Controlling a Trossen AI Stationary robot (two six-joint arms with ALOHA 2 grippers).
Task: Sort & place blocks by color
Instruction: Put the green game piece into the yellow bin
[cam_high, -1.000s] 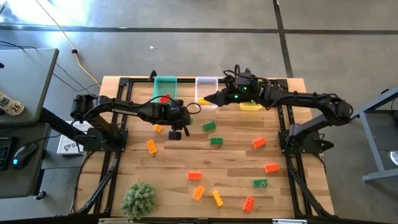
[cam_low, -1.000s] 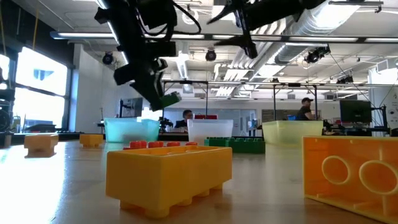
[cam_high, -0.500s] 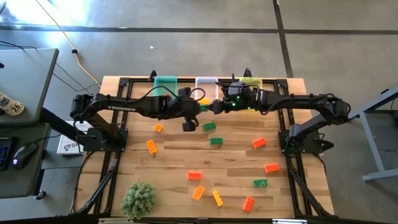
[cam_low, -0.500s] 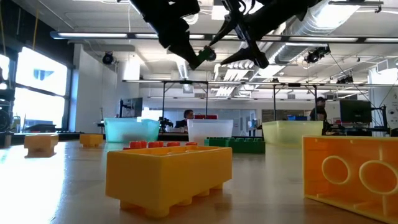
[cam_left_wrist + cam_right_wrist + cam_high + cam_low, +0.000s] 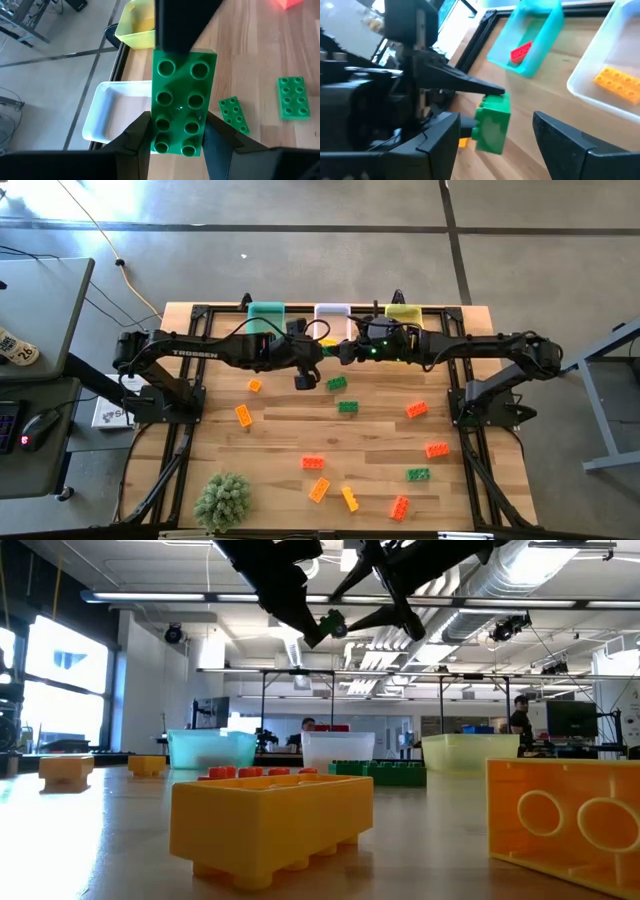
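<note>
- The left gripper is up in the air near the back of the wooden table, close to the see-through plastic bin.
- Its two dark fingers are pressed on the sides of a green plastic brick with eight round studs. The brick is held up off the table.
- The right gripper is also up in the air, just beside the left one, tip to tip.
- Its fingers are partly open, and the green brick is between them.
- The teal plastic bin has one small red brick inside.
- The see-through bin has a yellow-orange studded brick inside.
- A yellow plastic bin stands next to the see-through one at the back edge.
- Other red-orange, yellow-orange and green bricks lie spread over the table, like two green ones near the middle.
- A fuzzy green plant ball sits at the front corner on the left arm's side.
</note>
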